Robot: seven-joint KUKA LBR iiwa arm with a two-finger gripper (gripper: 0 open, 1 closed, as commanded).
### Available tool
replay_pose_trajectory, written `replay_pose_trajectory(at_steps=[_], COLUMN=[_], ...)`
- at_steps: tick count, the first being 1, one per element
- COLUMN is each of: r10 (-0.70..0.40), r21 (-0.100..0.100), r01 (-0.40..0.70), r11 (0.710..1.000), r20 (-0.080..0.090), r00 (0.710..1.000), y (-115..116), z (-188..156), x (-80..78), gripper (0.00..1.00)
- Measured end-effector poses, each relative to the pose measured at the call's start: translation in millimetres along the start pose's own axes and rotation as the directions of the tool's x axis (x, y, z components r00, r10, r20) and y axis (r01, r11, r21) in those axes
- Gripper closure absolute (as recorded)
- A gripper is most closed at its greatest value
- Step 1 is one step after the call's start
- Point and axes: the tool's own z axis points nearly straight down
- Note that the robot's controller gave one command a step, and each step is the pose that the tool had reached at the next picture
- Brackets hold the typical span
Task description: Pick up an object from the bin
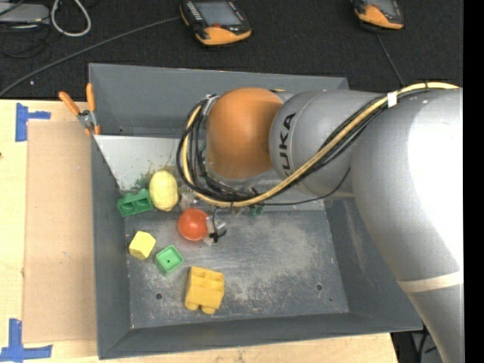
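While my pincer (215, 231) stands just beside the red ball (192, 224), near the yellow egg (162, 190), I cannot tell whether it is wide or narrow.

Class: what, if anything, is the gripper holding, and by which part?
It cannot be told: the gripper is right beside the red ball, but no hold is visible.

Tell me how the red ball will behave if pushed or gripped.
The red ball looks round and smooth, so a push would probably send it rolling over the flat bin floor. Its curved sides may slip from a pinch that is off-centre. It looks small, so likely light.
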Motion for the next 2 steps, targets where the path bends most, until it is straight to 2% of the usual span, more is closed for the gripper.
replay_pose_trajectory(at_steps=[1, 2], r10=[0.002, -0.017], r21=[-0.001, -0.026], r01=[-0.002, 0.017], r11=[1.000, 1.000], r20=[0.001, -0.002], r00=[1.000, 1.000], y=[0, 0], z=[0, -2], x=[0.1, 14.0], gripper=[1.00, 1.00])
